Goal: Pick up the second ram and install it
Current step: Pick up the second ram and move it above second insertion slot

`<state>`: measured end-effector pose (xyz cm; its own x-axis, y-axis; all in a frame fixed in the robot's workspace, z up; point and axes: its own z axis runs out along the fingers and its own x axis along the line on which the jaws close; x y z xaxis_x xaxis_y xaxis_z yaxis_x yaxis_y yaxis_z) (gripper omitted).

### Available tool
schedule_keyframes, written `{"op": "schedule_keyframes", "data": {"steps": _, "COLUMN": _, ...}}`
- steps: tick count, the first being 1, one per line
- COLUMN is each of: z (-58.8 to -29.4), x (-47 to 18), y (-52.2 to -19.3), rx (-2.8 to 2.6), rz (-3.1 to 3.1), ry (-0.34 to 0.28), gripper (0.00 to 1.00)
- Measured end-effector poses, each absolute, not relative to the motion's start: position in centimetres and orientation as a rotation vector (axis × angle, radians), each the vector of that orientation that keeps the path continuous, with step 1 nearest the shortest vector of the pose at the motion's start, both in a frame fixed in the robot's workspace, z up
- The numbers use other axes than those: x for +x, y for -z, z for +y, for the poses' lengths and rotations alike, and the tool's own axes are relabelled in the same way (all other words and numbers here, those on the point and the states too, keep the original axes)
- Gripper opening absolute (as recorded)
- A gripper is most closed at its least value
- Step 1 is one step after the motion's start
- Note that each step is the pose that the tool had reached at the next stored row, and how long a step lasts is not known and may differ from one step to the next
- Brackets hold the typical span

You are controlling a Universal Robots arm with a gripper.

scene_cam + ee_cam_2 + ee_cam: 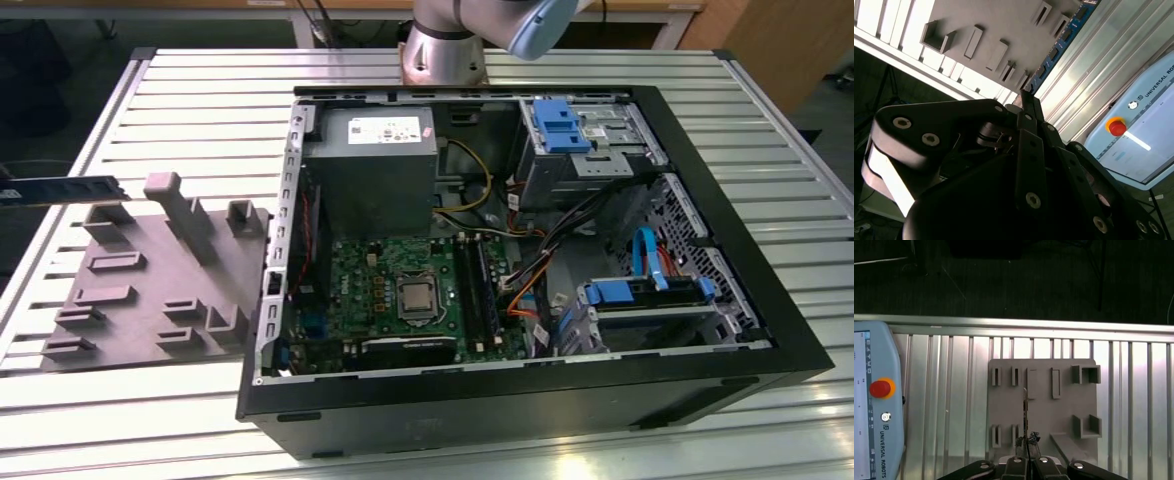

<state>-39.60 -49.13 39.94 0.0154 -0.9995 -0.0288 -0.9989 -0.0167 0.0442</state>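
Pinching the second ram (1025,407), a long, thin, dark memory board seen edge-on in the first wrist view, the black end effector (1026,441) has its fingers pressed together on one end of it. In the second wrist view the board (1059,45) juts straight out from the end effector (1026,100), showing a blue edge. It appears to hang clear above the grey moulded holder plate (134,300), near that plate's far corner at the exterior view's left, where the board (60,189) lies level. The plate rests on the slatted metal desk (200,90).

Pick-up looks done. Installation is not: the open black computer case (747,350) stands well apart, its green motherboard (387,270) and long black slots (481,290) untouched by the board.
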Motion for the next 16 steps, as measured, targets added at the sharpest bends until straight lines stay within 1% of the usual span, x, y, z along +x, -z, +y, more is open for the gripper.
{"op": "schedule_keyframes", "data": {"steps": 16, "z": -49.13, "x": -38.91, "y": -39.94, "rx": 2.230, "rz": -2.195, "ry": 0.081, "gripper": 0.12}}
